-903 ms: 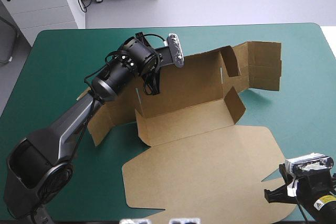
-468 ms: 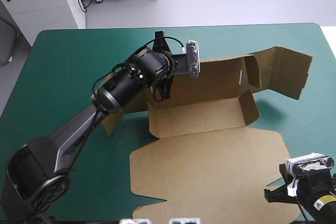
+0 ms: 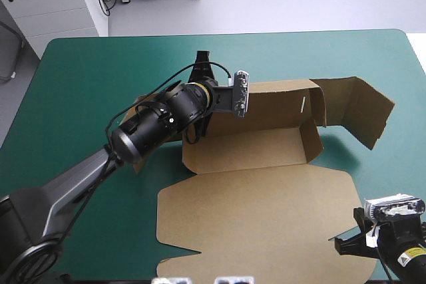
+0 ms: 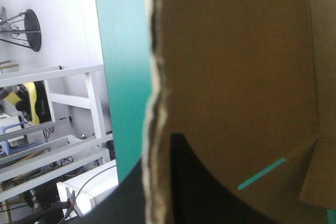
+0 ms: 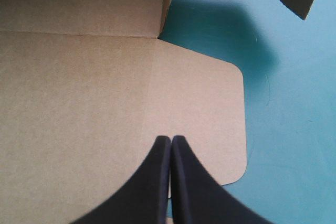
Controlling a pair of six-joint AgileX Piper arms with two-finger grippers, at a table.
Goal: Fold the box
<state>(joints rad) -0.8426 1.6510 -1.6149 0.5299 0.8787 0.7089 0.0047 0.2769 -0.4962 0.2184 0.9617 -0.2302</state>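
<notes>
The brown box (image 3: 253,147) lies mid-table with its back wall and right wall raised. Its lid (image 3: 259,217) lies flat toward the near edge, and a long flap (image 3: 363,111) stands out at the right. My left gripper (image 3: 208,116) is at the left end of the back wall, shut on it. In the left wrist view the board's edge (image 4: 153,103) runs up between the black fingers (image 4: 194,187), with the left gripper (image 4: 157,182) closed around it. My right gripper (image 5: 171,142) is shut with nothing in it, over the lid's (image 5: 105,87) near right corner; the high view shows it (image 3: 347,244) there.
The teal-green cover (image 3: 80,84) runs wide around the box to the far and left edges. A narrow slot (image 3: 303,103) is cut in the back wall near its right end. A left flap (image 3: 138,163) of the box lies under my left arm.
My left gripper swung right with the back wall, which now stands upright. The whole box shifted and squared up, and its right flap swung outward. The right arm stayed still.
</notes>
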